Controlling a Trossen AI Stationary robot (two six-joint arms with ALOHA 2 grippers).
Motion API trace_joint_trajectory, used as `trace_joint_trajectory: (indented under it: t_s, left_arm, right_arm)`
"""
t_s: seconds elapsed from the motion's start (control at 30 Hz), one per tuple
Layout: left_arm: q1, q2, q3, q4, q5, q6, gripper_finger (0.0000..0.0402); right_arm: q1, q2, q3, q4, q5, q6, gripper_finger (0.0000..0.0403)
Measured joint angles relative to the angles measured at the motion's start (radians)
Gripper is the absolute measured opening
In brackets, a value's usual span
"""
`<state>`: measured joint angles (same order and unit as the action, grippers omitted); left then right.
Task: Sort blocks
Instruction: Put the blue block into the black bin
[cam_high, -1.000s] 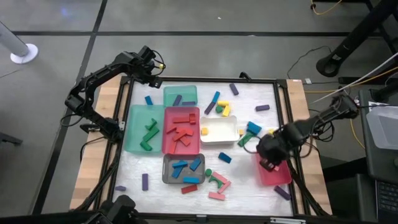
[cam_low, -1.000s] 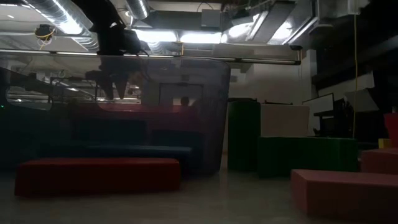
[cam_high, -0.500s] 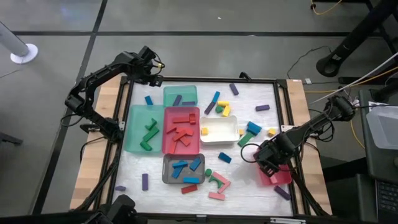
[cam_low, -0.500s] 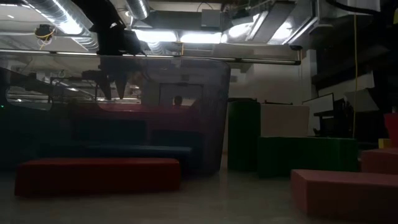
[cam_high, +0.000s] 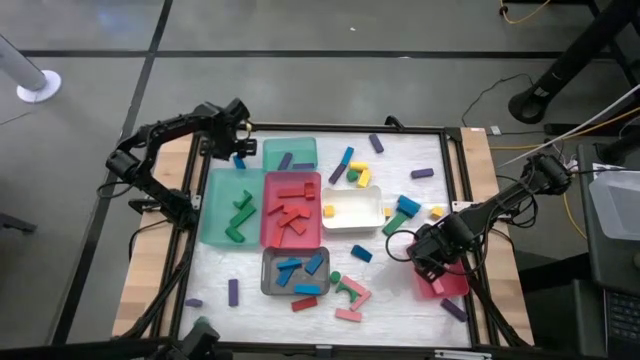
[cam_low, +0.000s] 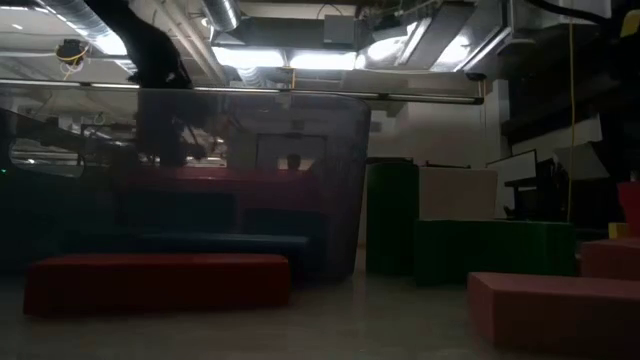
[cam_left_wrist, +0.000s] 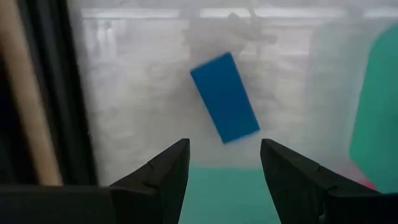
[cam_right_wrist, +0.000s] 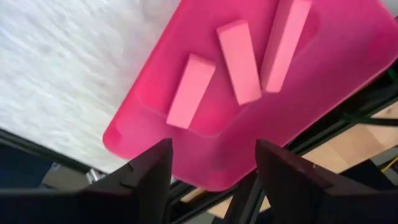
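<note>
Pink blocks (cam_right_wrist: 237, 60) lie in the pink tray (cam_right_wrist: 155, 134) under the right gripper's (cam_high: 432, 262) spread, empty fingers.

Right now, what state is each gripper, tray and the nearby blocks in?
Left gripper: open, over the blue block, which lies flat and loose.
Right gripper: open, empty, above the pink tray.
Pink tray: holds three pink bars, lying flat.
White tray: one yellow block at its edge.
Grey tray: holds blue blocks.
</note>
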<state>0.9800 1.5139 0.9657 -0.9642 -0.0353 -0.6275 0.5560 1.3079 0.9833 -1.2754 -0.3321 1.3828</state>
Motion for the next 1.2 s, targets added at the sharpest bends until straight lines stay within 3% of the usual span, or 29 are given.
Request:
trace_joint_trajectory:
  t_s: [0.27,0.83,0.97,1.2]
  left_arm:
    - [0.038,0.0,-0.098,0.162,0.005,-0.075,0.0186]
    - [0.041,0.001,-0.109,0.231,0.008,-0.18,0.0186]
    - [0.039,0.035,-0.109,0.24,0.058,-0.208,0.0186]
    - [0.033,0.122,-0.105,0.255,0.06,-0.237,0.0186]
  right_arm:
    - [0.0,0.0,0.0,0.008,0.022,0.0,0.0229]
    - [0.0,0.0,0.0,0.133,0.034,0.01,0.0229]
    - [0.0,0.0,0.0,0.164,0.072,0.05,0.0229]
    - [0.0,0.0,0.0,0.198,0.088,0.061,0.0229]
